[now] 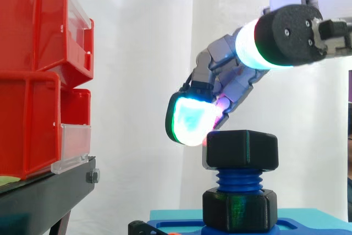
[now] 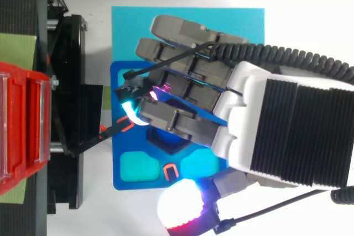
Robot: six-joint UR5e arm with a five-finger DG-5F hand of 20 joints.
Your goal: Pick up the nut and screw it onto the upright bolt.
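Note:
A black hex nut (image 1: 242, 149) sits on top of the upright blue bolt (image 1: 239, 180), with a few threads bare beneath it. A second black hex piece (image 1: 239, 208) surrounds the bolt's foot on the blue board (image 1: 308, 217). My hand (image 1: 231, 75) hangs over the bolt from the upper right with its fingers bent downward. One glowing fingertip (image 1: 190, 119) touches the nut's upper left edge. The thumb pad (image 1: 250, 45) stands well above the nut and apart from it. In the top view my hand (image 2: 260, 120) lies across the blue board (image 2: 133, 175) and hides part of the nut.
Stacked red bins (image 1: 33, 81) on a black stand (image 1: 44, 196) rise at the left, a short gap from the bolt. The same red bins (image 2: 22, 131) and black stand (image 2: 66, 109) line the left edge from above. A white curtain hangs behind.

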